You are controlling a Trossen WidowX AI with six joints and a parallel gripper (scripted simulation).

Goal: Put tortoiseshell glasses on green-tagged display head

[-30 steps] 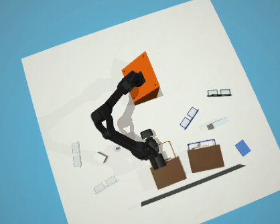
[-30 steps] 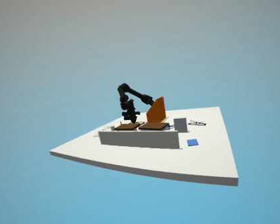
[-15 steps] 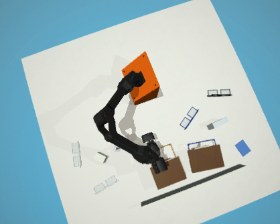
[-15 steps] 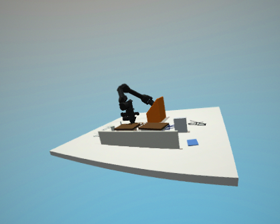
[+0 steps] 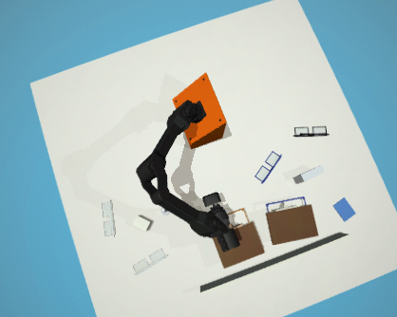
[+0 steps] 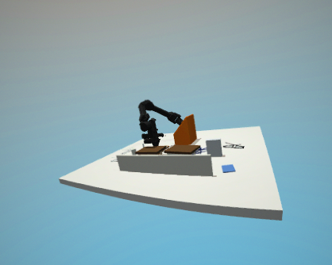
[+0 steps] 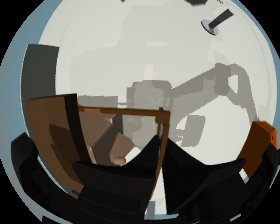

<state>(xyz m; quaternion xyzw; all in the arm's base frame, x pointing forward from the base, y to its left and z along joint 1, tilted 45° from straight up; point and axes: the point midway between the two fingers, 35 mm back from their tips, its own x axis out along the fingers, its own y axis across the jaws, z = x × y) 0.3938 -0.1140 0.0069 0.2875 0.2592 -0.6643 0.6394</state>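
The tortoiseshell glasses [image 5: 247,214] [image 7: 121,111] are held by my gripper [image 7: 159,139], which is shut on their front frame. One temple reaches back to the near head [image 5: 246,244] [image 6: 150,150] [image 7: 47,132], under its brown top. In the wrist view the front stands off from the face, with a gap between them. A sliver of the green tag [image 7: 122,125] shows beside the face. The other temple is hidden behind the fingers. The ears are not visible. The other head [image 5: 293,225] [image 6: 183,149] has blue-framed glasses [image 5: 285,200] at its front.
A long dark wall [image 5: 274,261] [image 6: 164,166] runs behind both heads. A grey block [image 5: 311,174] [image 6: 214,147], a blue tile [image 5: 344,209] [image 6: 228,168], black glasses [image 5: 311,134] and loose blue glasses [image 5: 268,166] lie to the right. Clear glasses [image 5: 110,220] lie left. An orange block [image 5: 206,109] [image 6: 185,132] stands at the arm's base.
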